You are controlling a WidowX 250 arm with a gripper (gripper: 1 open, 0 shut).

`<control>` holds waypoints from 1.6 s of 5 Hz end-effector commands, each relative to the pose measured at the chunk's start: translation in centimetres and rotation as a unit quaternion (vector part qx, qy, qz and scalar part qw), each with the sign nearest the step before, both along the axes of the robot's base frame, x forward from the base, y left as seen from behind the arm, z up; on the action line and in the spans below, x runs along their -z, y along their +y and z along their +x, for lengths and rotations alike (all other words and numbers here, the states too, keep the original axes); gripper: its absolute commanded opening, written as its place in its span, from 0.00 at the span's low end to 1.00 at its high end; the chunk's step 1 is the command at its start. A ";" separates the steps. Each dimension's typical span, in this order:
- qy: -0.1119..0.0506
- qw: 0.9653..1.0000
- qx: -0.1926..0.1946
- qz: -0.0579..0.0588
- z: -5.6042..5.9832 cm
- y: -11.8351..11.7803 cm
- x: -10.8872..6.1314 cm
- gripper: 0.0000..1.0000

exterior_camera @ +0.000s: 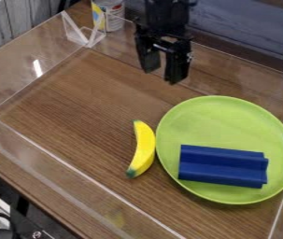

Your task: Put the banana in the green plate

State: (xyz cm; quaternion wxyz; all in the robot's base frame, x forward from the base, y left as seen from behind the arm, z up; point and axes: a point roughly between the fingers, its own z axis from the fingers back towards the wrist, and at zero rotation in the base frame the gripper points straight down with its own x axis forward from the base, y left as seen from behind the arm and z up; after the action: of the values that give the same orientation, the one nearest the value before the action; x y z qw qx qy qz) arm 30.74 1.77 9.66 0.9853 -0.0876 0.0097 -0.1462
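At the top centre of the frame, the hand points straight down, fingers spread and empty, above the banana on the table.

A yellow banana lies on the wooden tabletop just beside the green plate, which holds a blue block; the gripper hangs above, fingers apart.

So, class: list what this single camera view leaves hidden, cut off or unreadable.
- Arm above the gripper: cut off by the top edge.
- Bottle at the back: top cropped, label too small to read.
- Green plate: surface under the blue block is covered.
- Banana: underside unseen.
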 end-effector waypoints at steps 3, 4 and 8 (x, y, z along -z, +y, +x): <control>-0.025 1.000 -0.011 0.002 -4.8 -1.0 -1.5 1.00; -0.019 1.000 -0.011 0.002 -5.3 -1.1 -0.8 1.00; -0.006 1.000 -0.014 0.009 -5.9 -1.2 3.7 1.00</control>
State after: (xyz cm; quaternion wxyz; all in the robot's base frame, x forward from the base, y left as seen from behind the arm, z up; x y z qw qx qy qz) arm 24.53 0.69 5.37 0.9884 -0.0819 0.0143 -0.1269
